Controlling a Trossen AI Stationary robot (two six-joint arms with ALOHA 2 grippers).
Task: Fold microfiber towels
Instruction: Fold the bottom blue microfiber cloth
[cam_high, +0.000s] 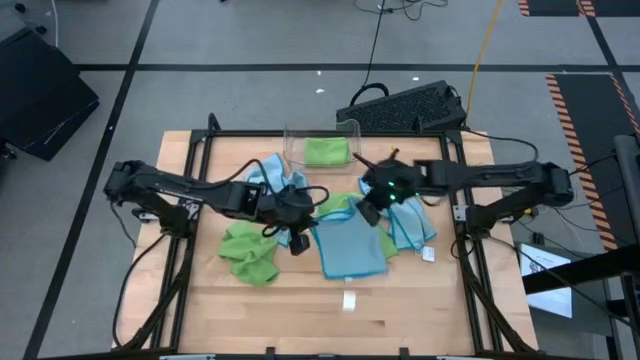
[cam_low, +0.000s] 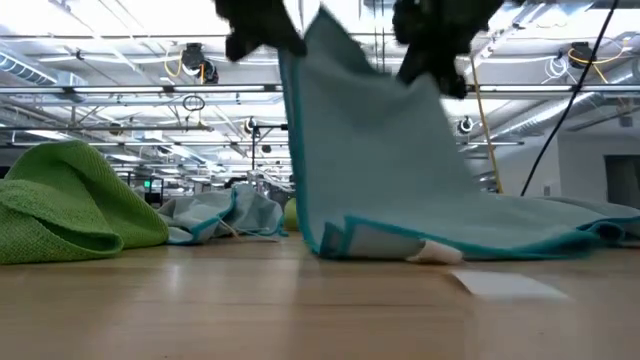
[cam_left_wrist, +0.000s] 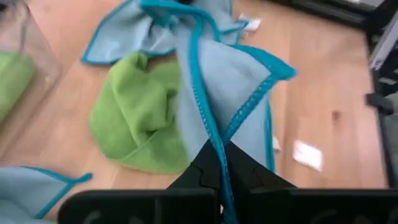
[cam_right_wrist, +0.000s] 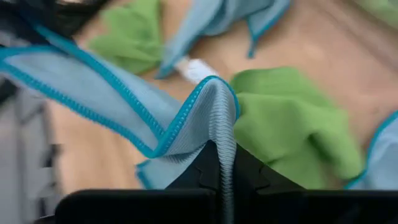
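The left gripper (cam_high: 297, 240) and right gripper (cam_high: 368, 212) are each pinched tight on 1 corner of the blue towel (cam_high: 350, 248). They hold it up in the middle of the table (cam_high: 400, 310), with its low edge touching the wood. If 1 corner slips out, the towel could flop onto the green towel (cam_high: 250, 252).

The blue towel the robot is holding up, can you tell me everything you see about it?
The blue towel is a soft, ribbed light blue cloth with a darker teal stitched edge. The left tool and the right tool each pinch one top edge, both shut on it. It hangs down like a curtain near the table's middle, its bottom edge resting folded on the wooden table.
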